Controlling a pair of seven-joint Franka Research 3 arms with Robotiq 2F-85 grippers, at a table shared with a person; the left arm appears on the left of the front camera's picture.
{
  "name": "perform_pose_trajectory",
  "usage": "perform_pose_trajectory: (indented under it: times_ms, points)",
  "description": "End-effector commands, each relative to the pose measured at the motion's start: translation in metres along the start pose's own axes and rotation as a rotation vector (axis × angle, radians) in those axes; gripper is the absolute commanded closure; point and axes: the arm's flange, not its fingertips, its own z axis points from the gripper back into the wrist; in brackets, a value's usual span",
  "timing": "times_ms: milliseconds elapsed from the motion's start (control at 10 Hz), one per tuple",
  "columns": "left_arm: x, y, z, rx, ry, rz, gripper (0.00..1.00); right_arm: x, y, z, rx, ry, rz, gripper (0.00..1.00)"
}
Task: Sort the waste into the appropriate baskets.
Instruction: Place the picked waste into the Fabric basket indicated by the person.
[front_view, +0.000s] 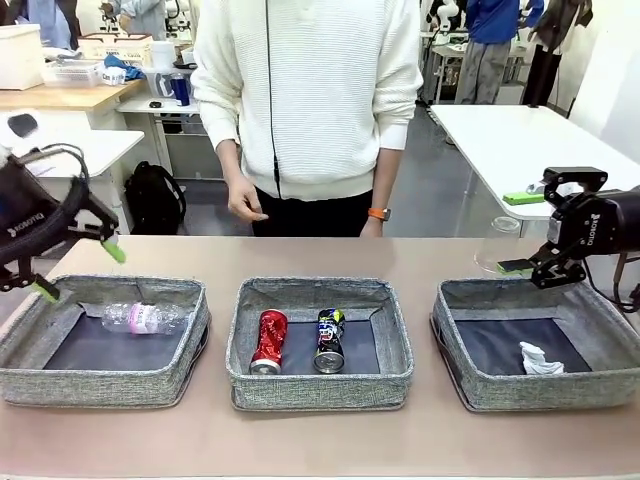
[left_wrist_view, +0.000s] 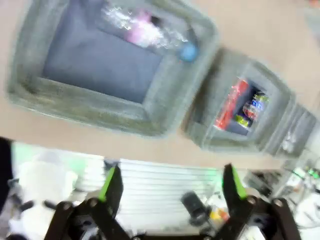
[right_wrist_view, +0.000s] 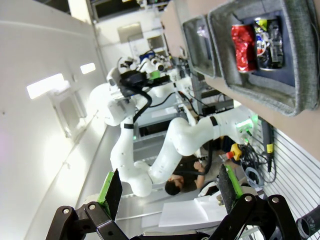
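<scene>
Three grey woven baskets stand in a row. In the left basket (front_view: 30, 345) lies the clear plastic bottle (front_view: 145, 318) with its pinkish label. The middle basket (front_view: 395, 340) holds a red can (front_view: 269, 340) and a dark multicoloured can (front_view: 329, 340) side by side. A white paper wad (front_view: 540, 358) rests in the right basket (front_view: 455, 345). A clear plastic cup (front_view: 497, 245) stands on the table behind that basket. My left gripper (front_view: 80, 268) hovers open and empty beside the left basket's far left corner. My right gripper (front_view: 520, 232) is open above the right basket's back edge, near the cup, with nothing between its fingers (right_wrist_view: 112, 190).
A person in a white sweater stands at the far edge, hands (front_view: 245, 205) hanging off the table. The blurred left wrist view looks down on the bottle (left_wrist_view: 145, 30) and both cans (left_wrist_view: 240, 105). The right wrist view shows the cans (right_wrist_view: 255, 42) and my left arm (right_wrist_view: 112, 102).
</scene>
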Motion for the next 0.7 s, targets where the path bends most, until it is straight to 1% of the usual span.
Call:
perform_pose_trajectory:
  times_ms: [0,100,200,300,400,600]
  points:
    - [-0.007,-0.004,0.042,-0.212,0.161,-0.068,0.0,0.001,0.001,-0.001,0.017,-0.001,0.025,0.0]
    - [-0.01,-0.005,0.056,-0.311,0.222,-0.08,0.0,0.001,0.001,-0.001,0.017,-0.001,0.025,0.0]
    - [-0.01,-0.004,0.062,-0.423,0.251,-0.074,0.0,0.001,0.001,-0.001,0.017,-0.001,0.025,0.0]
    - [-0.007,0.003,0.061,-0.564,0.31,-0.046,0.0,0.001,0.001,-0.001,0.017,-0.001,0.025,0.0]
    - [-0.002,0.017,0.056,-0.709,0.358,-0.02,0.0,0.001,0.001,-0.001,0.017,-0.001,0.025,0.0]
    - [0.012,0.047,0.042,-0.888,0.407,0.078,0.0,0.001,0.001,-0.001,0.017,-0.001,0.025,0.0]
